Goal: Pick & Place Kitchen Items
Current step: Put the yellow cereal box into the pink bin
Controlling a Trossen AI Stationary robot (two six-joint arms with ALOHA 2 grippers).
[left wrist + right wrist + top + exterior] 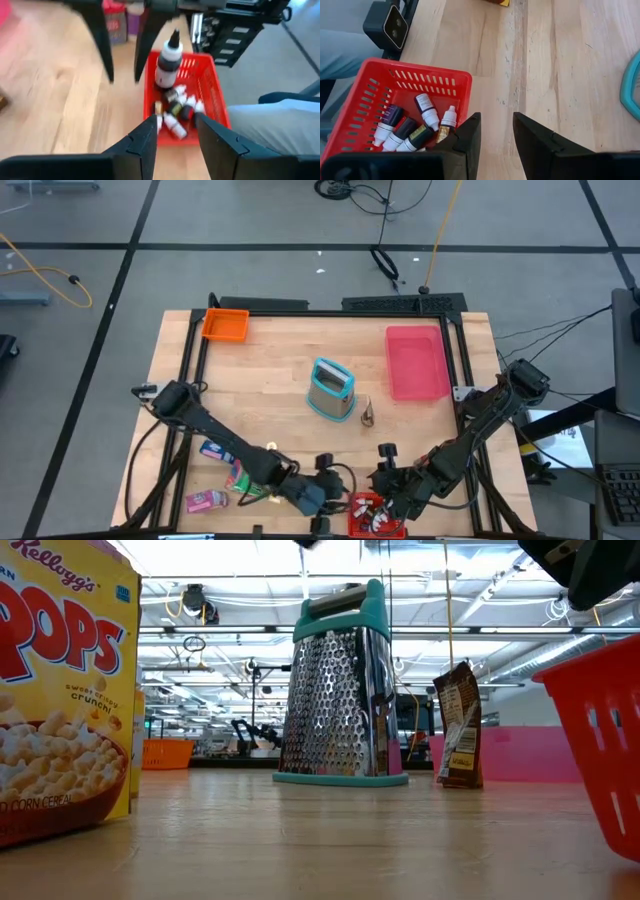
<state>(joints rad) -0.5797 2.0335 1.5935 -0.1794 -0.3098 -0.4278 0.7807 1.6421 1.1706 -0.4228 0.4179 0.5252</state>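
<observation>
Both arms reach toward the near edge of the table [280,370], meeting at the red bin [372,518].

Left gripper [176,131]: hangs just above the red bin [212,95], jaws parted with a clear gap and nothing between them. Directly below lie several tiny bottles [176,107], white and dark, with white caps, heaped on the bin floor. One larger bottle [169,59] with a dark pointed cap stands upright at the bin's far end.

Right gripper [496,131]: at the other side of the same bin [380,100], over bare table beside its rim, jaws partly apart and empty. Tiny bottles [427,112] show in the bin's corner.

Snack packets [215,475] in blue, green and pink lie on the table's near left, beside the left arm. A yellow cereal box [62,690] stands close to the low camera.

Mid-table: a teal-framed grater [331,388] stands upright; a small brown packet [366,412] just beside it. Pink tray [416,362] and orange bin [225,325] sit well apart along the far side.
</observation>
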